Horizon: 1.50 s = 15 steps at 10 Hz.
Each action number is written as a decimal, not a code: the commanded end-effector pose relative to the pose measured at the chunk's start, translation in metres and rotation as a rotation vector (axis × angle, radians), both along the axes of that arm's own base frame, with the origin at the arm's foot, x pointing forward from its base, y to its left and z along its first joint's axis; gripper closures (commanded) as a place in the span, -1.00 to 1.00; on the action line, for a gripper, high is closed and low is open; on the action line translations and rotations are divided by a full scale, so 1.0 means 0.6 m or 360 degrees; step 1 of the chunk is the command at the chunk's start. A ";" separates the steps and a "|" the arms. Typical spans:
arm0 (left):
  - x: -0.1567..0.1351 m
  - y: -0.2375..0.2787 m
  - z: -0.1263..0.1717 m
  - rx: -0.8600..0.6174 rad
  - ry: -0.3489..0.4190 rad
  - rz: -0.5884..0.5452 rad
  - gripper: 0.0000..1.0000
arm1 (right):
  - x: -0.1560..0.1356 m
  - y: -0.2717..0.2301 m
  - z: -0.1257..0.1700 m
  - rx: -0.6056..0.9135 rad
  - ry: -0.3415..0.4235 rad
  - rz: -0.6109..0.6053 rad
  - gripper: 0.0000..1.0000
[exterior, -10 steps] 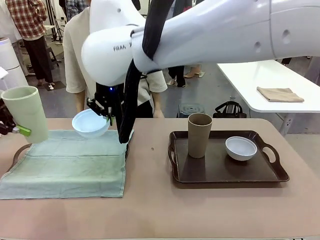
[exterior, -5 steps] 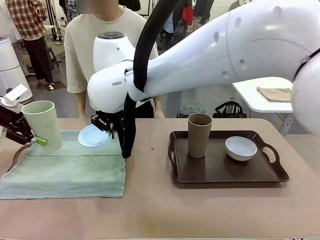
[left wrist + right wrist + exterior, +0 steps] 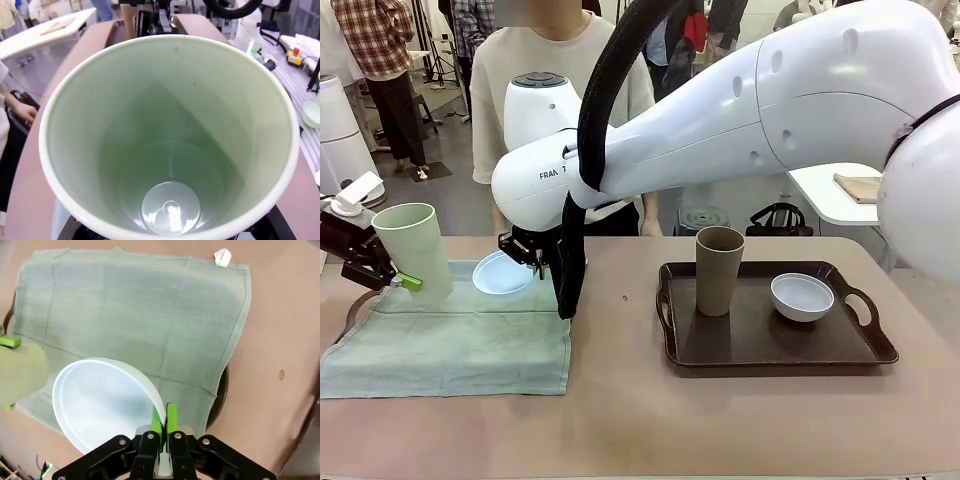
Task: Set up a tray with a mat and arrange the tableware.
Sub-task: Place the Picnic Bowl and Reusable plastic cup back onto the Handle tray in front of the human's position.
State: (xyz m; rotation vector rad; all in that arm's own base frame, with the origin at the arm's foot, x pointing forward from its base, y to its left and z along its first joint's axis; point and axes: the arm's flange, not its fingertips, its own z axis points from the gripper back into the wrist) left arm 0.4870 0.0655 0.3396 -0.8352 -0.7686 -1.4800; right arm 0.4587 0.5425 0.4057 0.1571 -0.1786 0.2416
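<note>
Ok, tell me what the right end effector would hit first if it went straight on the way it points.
The right end effector points at the green mat, so probably that; the light blue bowl it grips reaches ahead and may touch first.

green cup, blue bowl, brown tray

Right arm spans the middle, walling off green mat from brown tray. Pale green cup and light blue bowl crowd the mat's far edge; its near half lies open. Tray's near strip is bare before brown cup and white bowl.
</note>
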 end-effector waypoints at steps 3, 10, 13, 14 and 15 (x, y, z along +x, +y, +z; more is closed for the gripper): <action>-0.002 -0.025 -0.033 -0.0006 -0.0232 -0.0140 -0.63 | 0.017 -0.001 -0.042 0.0020 0.0069 -0.0036 0.91; 0.029 -0.044 -0.083 0.0035 -0.0248 -0.0147 -0.63 | 0.034 0.018 -0.113 -0.0004 0.0121 -0.0025 0.91; 0.039 -0.046 -0.093 0.0011 -0.0221 -0.0129 -1.00 | 0.034 0.020 -0.131 -0.0002 0.0154 0.0000 0.36; 0.042 -0.046 -0.090 0.0007 -0.0199 -0.0130 -1.00 | 0.038 0.020 -0.130 -0.0003 0.0162 -0.0001 -0.28; 0.038 -0.046 -0.089 0.0008 -0.0187 -0.0119 -1.00 | 0.034 0.018 -0.127 -0.0024 0.0159 -0.0004 -0.84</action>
